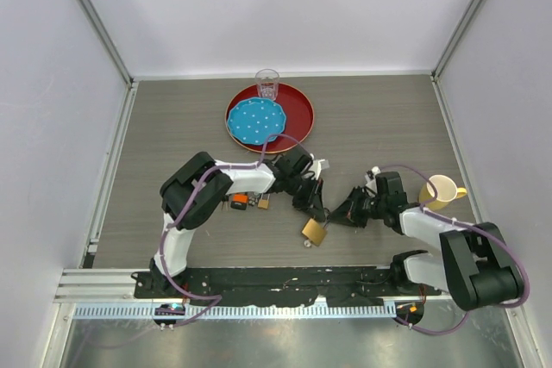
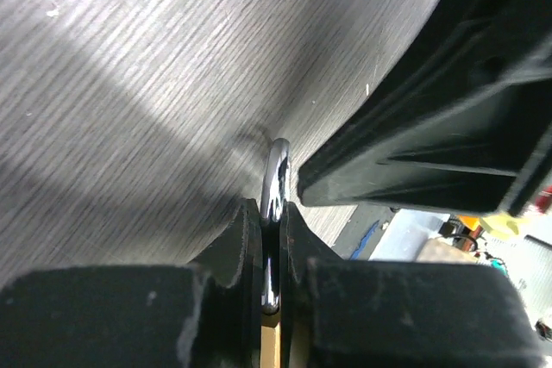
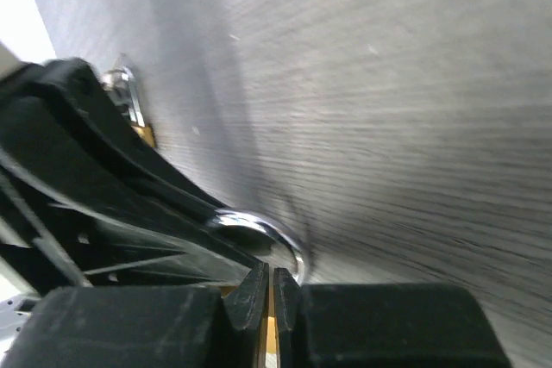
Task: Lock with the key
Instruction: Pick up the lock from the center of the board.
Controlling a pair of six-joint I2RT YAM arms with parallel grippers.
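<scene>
A brass padlock [image 1: 314, 231] lies on the table between the two arms. My left gripper [image 1: 317, 210] reaches down to its upper end. In the left wrist view the left gripper [image 2: 273, 213] is shut on the padlock's silver shackle [image 2: 276, 170], with the brass body [image 2: 272, 338] showing below between the fingers. My right gripper [image 1: 338, 217] is just right of the padlock. In the right wrist view the right gripper [image 3: 269, 275] is nearly closed at the padlock, and the silver shackle [image 3: 272, 232] curves out beside the jaws.
A red tray [image 1: 297, 109] at the back holds a blue plate [image 1: 255, 121] and a clear glass [image 1: 267, 84]. A yellow cup [image 1: 442, 189] stands beside the right arm. Small orange and brass pieces [image 1: 248, 202] lie under the left arm.
</scene>
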